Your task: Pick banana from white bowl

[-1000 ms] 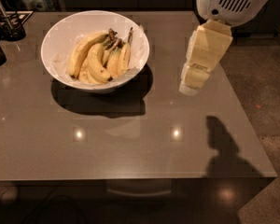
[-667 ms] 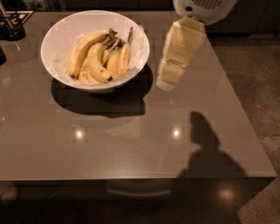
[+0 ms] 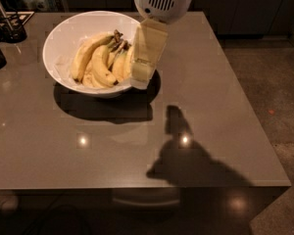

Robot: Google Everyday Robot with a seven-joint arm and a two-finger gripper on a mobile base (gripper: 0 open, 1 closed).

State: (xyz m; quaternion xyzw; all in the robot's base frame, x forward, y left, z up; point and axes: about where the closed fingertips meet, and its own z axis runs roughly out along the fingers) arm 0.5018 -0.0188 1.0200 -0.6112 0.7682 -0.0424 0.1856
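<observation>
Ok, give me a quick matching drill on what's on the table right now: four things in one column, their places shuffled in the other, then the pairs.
Things:
1. wide round white bowl
2. bunch of yellow bananas
3. pale cream two-finger gripper
4. dark holder with utensils

Places:
A. far left corner of the glossy grey table
B. hanging at the bowl's right rim
C. lying inside the bowl
D. on the table's far half, left of centre

Pairs: 1-D, 2-C, 3-B, 4-A
</observation>
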